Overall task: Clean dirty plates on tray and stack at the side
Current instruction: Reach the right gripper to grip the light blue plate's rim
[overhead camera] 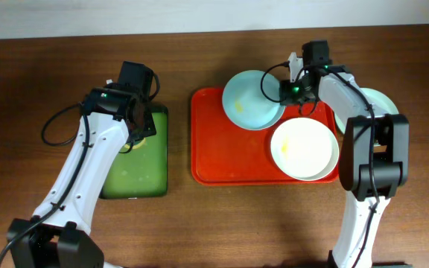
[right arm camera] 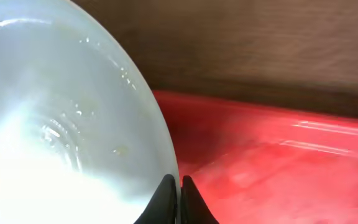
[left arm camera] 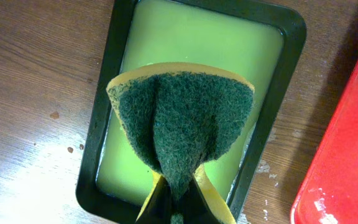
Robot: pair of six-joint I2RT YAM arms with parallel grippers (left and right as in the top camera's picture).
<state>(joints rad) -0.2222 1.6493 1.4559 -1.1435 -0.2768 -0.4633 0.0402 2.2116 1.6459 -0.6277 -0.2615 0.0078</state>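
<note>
A pale blue plate lies tilted on the back left of the red tray, its far edge over the tray's rim. My right gripper is shut on this plate's right rim; the right wrist view shows the rim pinched between the fingertips, with small yellowish smears on the plate. A white plate sits on the tray's right part. Another pale plate lies on the table to the right, mostly hidden by the arm. My left gripper is shut on a green and yellow sponge above the green tray.
The green tray with dark rim stands left of the red tray, with a narrow strip of wooden table between them. The red tray's edge shows in the left wrist view. Both arms' cables hang near the plates and the green tray.
</note>
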